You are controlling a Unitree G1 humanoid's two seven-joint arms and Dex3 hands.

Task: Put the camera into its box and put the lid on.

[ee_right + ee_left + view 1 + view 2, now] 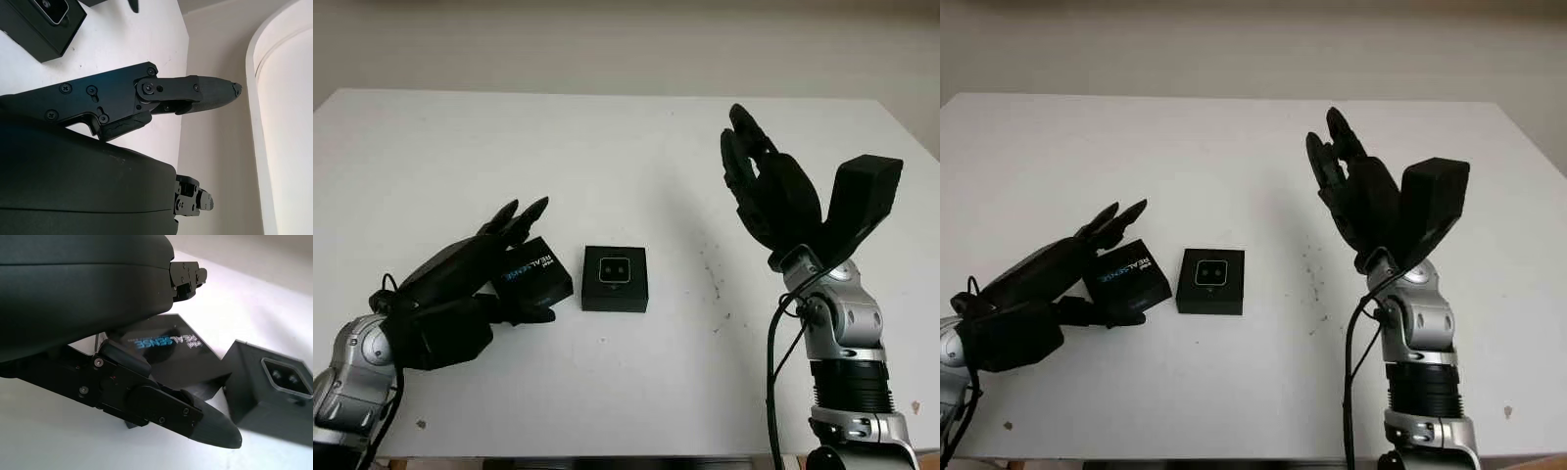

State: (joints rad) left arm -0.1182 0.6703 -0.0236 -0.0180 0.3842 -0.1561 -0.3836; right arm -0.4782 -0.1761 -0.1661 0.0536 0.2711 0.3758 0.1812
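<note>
**A:** Where does the camera sit?

**B:** Inside the small black square cardboard box (615, 279), which stands open near the middle of the white flat counter (607, 147). The camera (614, 267) is a dark square body with a pale rim and two small lenses facing up; it lies in the box's recess, top uncovered.

**A:** And the lid?

**B:** The flat black square lid with blue and white lettering (536, 274) is just left of the box, turned at an angle, lying flat on the counter. The lid and box are close together, but I cannot tell if they touch.

**A:** Which hand is at it?

**B:** The left black three-finger hand (499, 269). It comes in from the lower left, two fingers (519, 220) lying over the lid's far side and the thumb (195, 421) in front of its near edge, so the hand is open around the lid. The left wrist view shows the lettering between thumb and shell, with the box and camera just beyond.

**A:** The other hand?

**B:** The right black three-finger hand (764, 186) is raised above the counter on the right, well apart from the box, fingers straight and pointing away, holding nothing.

**A:** Anything else on the counter?

**B:** A few faint dark specks (713, 279) between the box and the right arm.
</note>
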